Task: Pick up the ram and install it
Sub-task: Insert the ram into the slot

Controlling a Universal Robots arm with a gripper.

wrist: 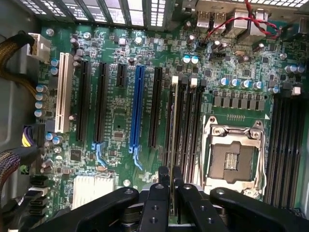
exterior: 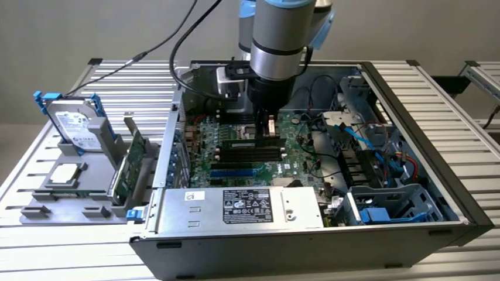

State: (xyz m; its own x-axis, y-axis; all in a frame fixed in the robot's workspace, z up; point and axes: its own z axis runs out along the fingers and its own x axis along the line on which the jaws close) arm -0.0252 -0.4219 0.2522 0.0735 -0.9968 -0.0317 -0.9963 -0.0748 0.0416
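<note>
Broadest first: a slatted aluminium counter, bearing a dark metal computer case laid on its side with the lid off. Just beside the case, toward the exterior view's left, a grey plastic holder tray with a silver hard drive and a wide green expansion card, both propped on edge. Reaching down from above into the case, a silver-and-blue robot arm. Inside, along the near wall, a silver power supply box with a white label; behind it a green motherboard, flat on the case floor.

Closer in, from the wrist: a square metal processor socket, empty, and just beside it a bank of long black memory slots. Farther across the board, a blue expansion slot among black ones, all parallel to the memory bank.

Smallest: the ram, a thin green circuit-board stick, seen edge-on as a pale sliver. Pinched between the black fingertips; jaws closed on it, one pad against each flat face. Visible part running on away from the jaws, long axis parallel to the memory slots and lined up with the slot of the bank farthest from the socket. Probably at or just above that slot; impossible to tell from these views whether seated or hovering. Small white latch at the far end of that slot, apparently in line with the stick's tip.
</note>
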